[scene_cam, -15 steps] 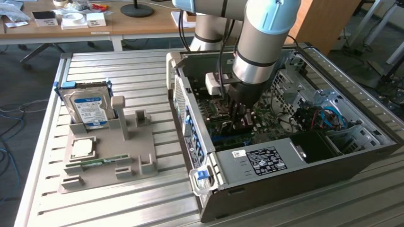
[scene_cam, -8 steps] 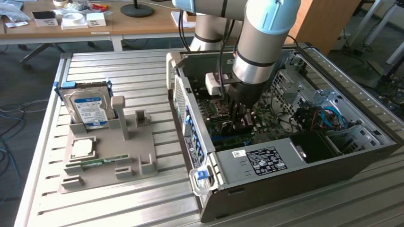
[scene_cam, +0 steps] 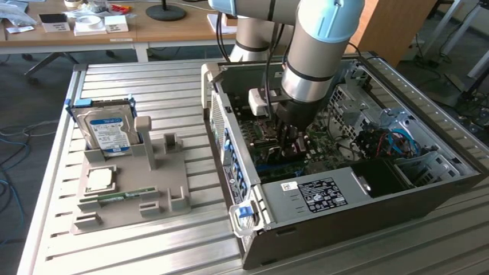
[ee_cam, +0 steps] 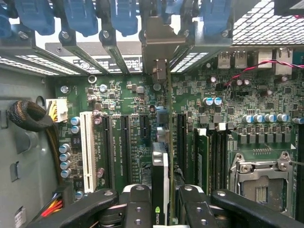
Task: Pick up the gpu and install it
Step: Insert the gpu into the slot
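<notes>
Exterior view: the arm reached down into the open computer case (scene_cam: pixel 344 189), which lay on its side on the slatted metal counter (scene_cam: pixel 137 86), near the edge at the exterior view's right. The end effector (scene_cam: pixel 292 150) was positioned low inside the case, directly over the motherboard (scene_cam: pixel 264 137).

In the wrist view, the end effector (ee_cam: pixel 160 197) was clenched on the gpu (ee_cam: pixel 160 175). The card was held edge-on between the two black fingers (ee_cam: pixel 137 199), standing upright over the motherboard (ee_cam: pixel 133 118). It ran in line with the expansion slots (ee_cam: pixel 124 137), and its far end met the silver bracket (ee_cam: pixel 159 42) at the rear wall of the case. Whether the card was fully seated in its slot could not be determined.

On the counter toward the edge at the exterior view's left, a grey holder tray (scene_cam: pixel 126 195) carried a blue-labelled hard drive (scene_cam: pixel 107 130) standing upright.
</notes>
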Robot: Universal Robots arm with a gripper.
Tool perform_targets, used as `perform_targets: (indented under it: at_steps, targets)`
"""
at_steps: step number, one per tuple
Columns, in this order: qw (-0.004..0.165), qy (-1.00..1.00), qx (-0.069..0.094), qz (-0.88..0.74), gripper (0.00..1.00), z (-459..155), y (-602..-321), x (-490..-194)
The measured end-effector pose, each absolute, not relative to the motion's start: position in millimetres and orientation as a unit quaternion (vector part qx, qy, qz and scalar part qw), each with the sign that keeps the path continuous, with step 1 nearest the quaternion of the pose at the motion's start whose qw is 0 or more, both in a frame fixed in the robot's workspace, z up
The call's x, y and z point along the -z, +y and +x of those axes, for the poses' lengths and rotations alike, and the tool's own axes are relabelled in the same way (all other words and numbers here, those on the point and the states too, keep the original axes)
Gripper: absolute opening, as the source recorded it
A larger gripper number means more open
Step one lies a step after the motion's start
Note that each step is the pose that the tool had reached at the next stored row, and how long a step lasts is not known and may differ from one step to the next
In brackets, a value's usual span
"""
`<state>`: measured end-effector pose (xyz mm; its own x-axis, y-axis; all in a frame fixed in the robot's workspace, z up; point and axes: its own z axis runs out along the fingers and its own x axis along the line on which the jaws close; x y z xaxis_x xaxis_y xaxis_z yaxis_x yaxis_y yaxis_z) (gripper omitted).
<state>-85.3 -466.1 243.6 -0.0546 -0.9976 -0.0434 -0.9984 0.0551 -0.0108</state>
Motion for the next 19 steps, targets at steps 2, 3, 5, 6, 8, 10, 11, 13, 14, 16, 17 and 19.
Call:
perform_targets:
  at_steps: [2,3,5,6,8,10,11,13,14,16,17,19]
  targets:
    - [0.02,0.726,-0.011,-0.687,0.27,-85.3,-466.1,-243.6]
    - [0.02,0.726,-0.011,-0.687,0.27,-85.2,-466.1,-243.6]
    - [0.02,0.726,-0.011,-0.687,0.27,-85.2,-466.1,-243.5]
    - [0.02,0.726,-0.011,-0.687,0.27,-85.2,-466.2,-243.2]
    - [0.02,0.726,-0.011,-0.687,0.27,-85.2,-466.3,-242.4]
    - [0.02,0.726,-0.011,-0.687,0.27,-85.2,-466.3,-241.3]
    - [0.02,0.726,-0.011,-0.687,0.27,-85.2,-466.3,-240.9]
    - [0.02,0.726,-0.011,-0.687,0.27,-85.3,-466.3,-240.3]
    - [0.02,0.726,-0.011,-0.687,0.27,-85.4,-466.3,-240.2]
    - [0.02,0.726,-0.011,-0.687,0.27,-85.4,-466.2,-240.1]
    - [0.02,0.726,-0.011,-0.687,0.27,-85.4,-466.2,-240.0]
    - [0.02,0.726,-0.011,-0.687,0.27,-85.3,-466.3,-238.8]
